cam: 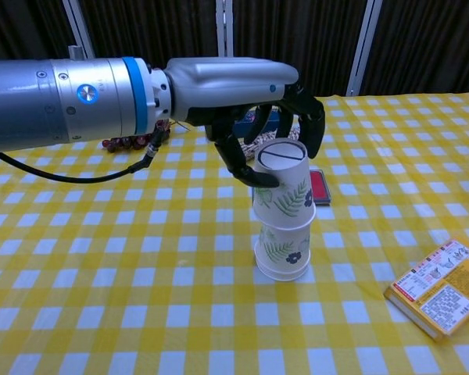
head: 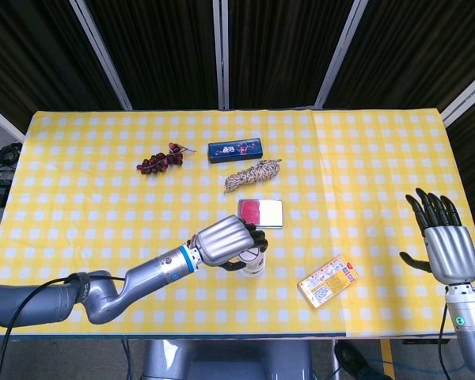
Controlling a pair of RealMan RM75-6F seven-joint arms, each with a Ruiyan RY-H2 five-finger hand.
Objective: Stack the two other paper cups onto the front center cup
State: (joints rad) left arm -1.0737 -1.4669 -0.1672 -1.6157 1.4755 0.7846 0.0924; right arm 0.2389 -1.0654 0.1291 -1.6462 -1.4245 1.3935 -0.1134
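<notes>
An upside-down paper cup with a leaf print [cam: 282, 251] stands at the front centre of the yellow checked table. A second, similar cup [cam: 284, 183], also upside down and slightly tilted, sits over its top. My left hand [cam: 246, 90] reaches over from the left and grips this upper cup between thumb and fingers. In the head view the left hand [head: 224, 244] covers most of the cups [head: 256, 262]. My right hand [head: 446, 248] hovers with its fingers spread over the table's right side, holding nothing; the chest view does not show it.
A red pad in a silver case [head: 260, 212] lies just behind the cups. Further back are a rope bundle [head: 252, 174], a blue box [head: 235, 150] and dark grapes [head: 160, 161]. A yellow snack packet [cam: 445, 287] lies at the front right.
</notes>
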